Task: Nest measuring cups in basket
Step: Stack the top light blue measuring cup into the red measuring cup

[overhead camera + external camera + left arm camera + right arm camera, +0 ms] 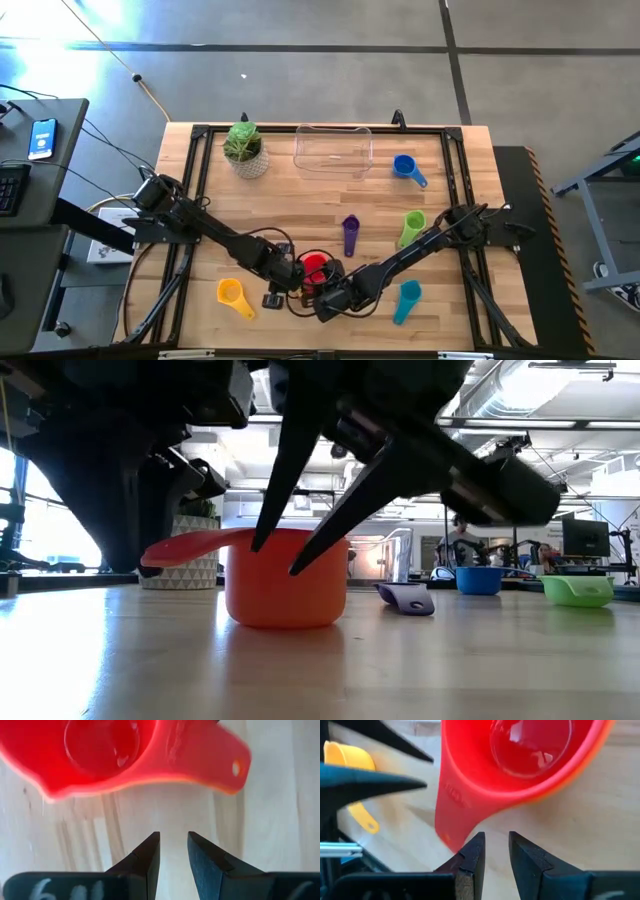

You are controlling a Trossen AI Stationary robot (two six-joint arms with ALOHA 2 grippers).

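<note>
We see the red cup (315,266) upright on the surface (300,210) near its front edge, both grippers beside it, left gripper (173,851) and right gripper (496,851) each with jaws slightly spread, pinching nothing, basket (333,149) well apart at the back.

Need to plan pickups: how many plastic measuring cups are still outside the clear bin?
6 visible: red cup between both grippers, yellow cup front-left, purple cup centre, green cup beside it, teal cup front-right, blue cup beside the clear plastic bin. More may hide under the arms.
</note>
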